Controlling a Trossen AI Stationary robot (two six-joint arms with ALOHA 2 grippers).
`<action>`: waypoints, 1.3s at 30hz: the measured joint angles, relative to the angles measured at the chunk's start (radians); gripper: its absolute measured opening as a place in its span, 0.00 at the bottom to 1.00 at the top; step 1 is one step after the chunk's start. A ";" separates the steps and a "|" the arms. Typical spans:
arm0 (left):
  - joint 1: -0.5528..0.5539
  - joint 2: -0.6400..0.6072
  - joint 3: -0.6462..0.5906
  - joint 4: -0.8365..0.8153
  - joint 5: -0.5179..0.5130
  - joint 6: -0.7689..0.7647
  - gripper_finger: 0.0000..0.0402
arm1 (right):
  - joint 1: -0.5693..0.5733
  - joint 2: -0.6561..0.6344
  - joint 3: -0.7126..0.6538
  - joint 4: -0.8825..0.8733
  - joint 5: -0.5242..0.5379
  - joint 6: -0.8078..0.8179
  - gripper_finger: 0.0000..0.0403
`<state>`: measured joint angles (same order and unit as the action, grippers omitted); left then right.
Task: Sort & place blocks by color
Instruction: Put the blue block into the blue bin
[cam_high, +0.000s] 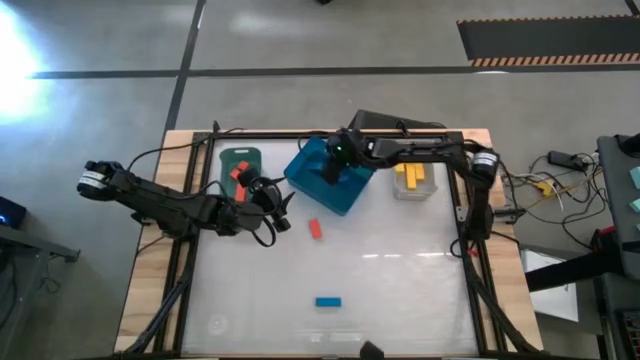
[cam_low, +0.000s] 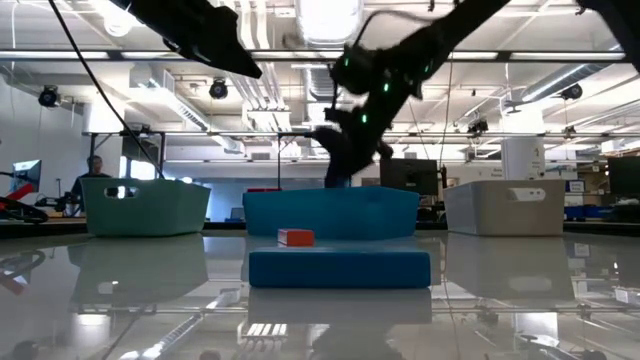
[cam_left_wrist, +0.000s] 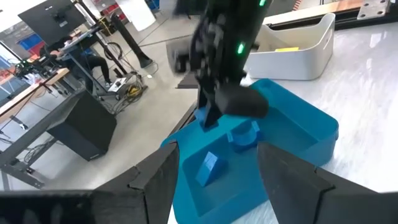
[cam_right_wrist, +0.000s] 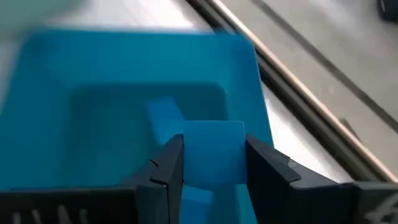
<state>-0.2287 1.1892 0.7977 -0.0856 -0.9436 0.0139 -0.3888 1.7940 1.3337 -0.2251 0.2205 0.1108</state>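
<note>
A blue block (cam_right_wrist: 212, 152) is held between the right gripper's (cam_right_wrist: 211, 163) closed fingers over the blue bin (cam_high: 312, 178), while the left gripper's (cam_left_wrist: 214, 180) fingers are spread open nearby.

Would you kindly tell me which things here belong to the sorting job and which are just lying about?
Job:
- small blue block in right claw
- red block on table
- blue bar on table
- blue plastic bin
- green plastic bin
- grey plastic bin

Lying about:
- cables beside table
</note>
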 joint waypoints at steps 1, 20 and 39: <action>0.000 0.000 0.000 0.000 0.000 0.000 0.50 | -0.015 0.022 0.003 0.000 -0.005 0.001 0.30; -0.002 0.056 -0.005 0.006 0.061 -0.038 0.50 | 0.049 -0.143 0.009 -0.327 -0.072 0.075 0.47; -0.017 0.080 -0.005 0.003 0.253 -0.245 0.50 | 0.611 -0.431 -0.279 -0.299 0.101 0.425 0.48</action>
<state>-0.2459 1.2693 0.7929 -0.0830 -0.6903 -0.2309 0.2225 1.3631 1.0544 -0.5243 0.3218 0.5356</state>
